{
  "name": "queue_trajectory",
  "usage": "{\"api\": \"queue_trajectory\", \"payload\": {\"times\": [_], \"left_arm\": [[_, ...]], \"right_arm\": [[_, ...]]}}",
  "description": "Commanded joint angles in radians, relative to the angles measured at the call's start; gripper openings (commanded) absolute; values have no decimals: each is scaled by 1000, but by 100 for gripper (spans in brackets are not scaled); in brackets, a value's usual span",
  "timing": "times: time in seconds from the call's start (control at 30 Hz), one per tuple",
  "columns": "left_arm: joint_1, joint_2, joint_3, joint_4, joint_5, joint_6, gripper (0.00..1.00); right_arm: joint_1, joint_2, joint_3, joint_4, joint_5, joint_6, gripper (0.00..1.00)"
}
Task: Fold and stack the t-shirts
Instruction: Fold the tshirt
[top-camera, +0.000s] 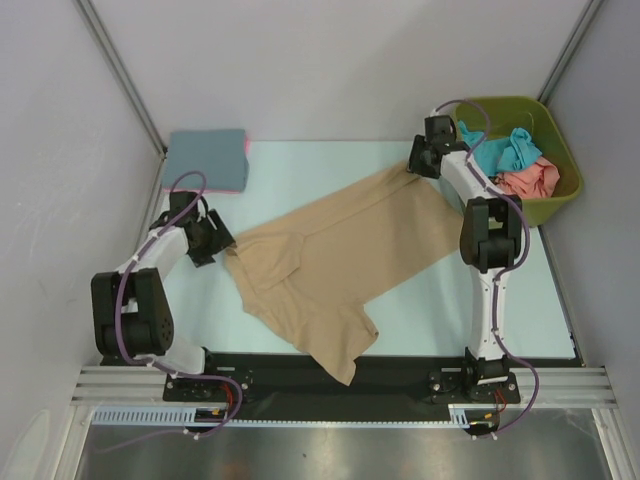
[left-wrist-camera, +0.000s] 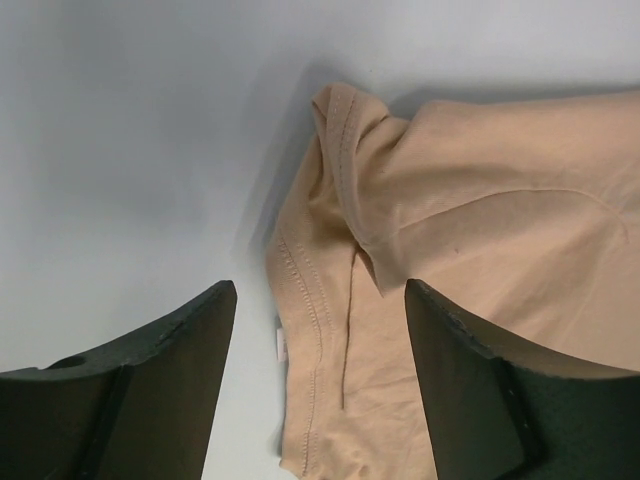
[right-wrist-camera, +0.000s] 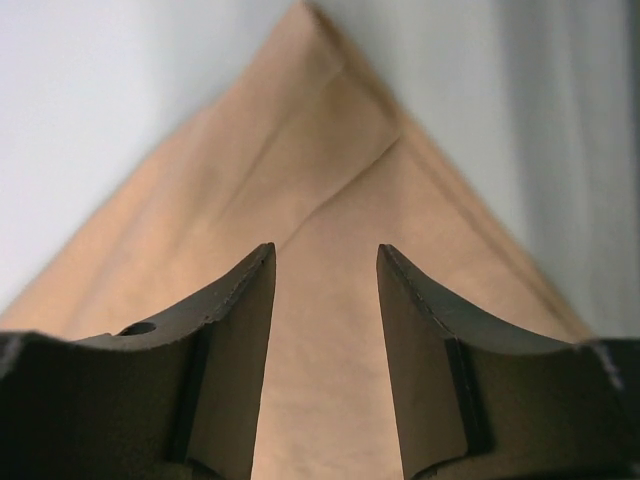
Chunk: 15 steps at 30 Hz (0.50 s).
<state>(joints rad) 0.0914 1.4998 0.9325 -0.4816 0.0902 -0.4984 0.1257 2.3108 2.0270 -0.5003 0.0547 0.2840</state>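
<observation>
The tan t-shirt (top-camera: 330, 255) lies spread out diagonally on the table, from the far right down to the near edge. My left gripper (top-camera: 222, 243) is at its left edge. In the left wrist view the left gripper (left-wrist-camera: 320, 290) is open, and a stitched edge of the tan shirt (left-wrist-camera: 470, 220) lies between and beyond its jaws. My right gripper (top-camera: 415, 165) is over the shirt's far right corner. In the right wrist view the right gripper (right-wrist-camera: 325, 250) is open above the tan cloth (right-wrist-camera: 330, 180), holding nothing.
A folded slate blue t-shirt (top-camera: 207, 158) lies at the far left, with a pink one (top-camera: 247, 147) showing under it. An olive-green bin (top-camera: 553, 140) at the far right holds a teal shirt (top-camera: 500, 150) and a salmon shirt (top-camera: 530, 180).
</observation>
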Motion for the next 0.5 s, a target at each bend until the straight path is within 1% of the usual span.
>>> {"api": "queue_trajectory", "payload": {"times": [0.0,0.07,0.17,0.23,0.3,0.33,0.43,0.47], "left_arm": [[-13,51,-4,38,34,-29,74],[-15,77,-11,66,42,-49,75],[-15,94,-17,95,54,-74,75],[-15,96,-30,109,60,-89,74],[-16,109,-41,124,45,-101,70],[-15,115,-50,124,42,-106,67],[-12,149,-55,127,11,-114,47],[-12,154,-55,124,3,-114,35]], "right_arm": [[38,-83,-45,-23,-46,4,50],[45,-108,-76,-27,-79,14,50],[49,-149,-126,-30,-85,17,50],[49,-172,-154,-17,-92,14,50],[49,-201,-188,-14,-98,12,50],[49,-208,-197,-14,-107,17,50],[49,-229,-232,-3,-118,30,51],[48,-232,-237,-1,-116,38,51]]}}
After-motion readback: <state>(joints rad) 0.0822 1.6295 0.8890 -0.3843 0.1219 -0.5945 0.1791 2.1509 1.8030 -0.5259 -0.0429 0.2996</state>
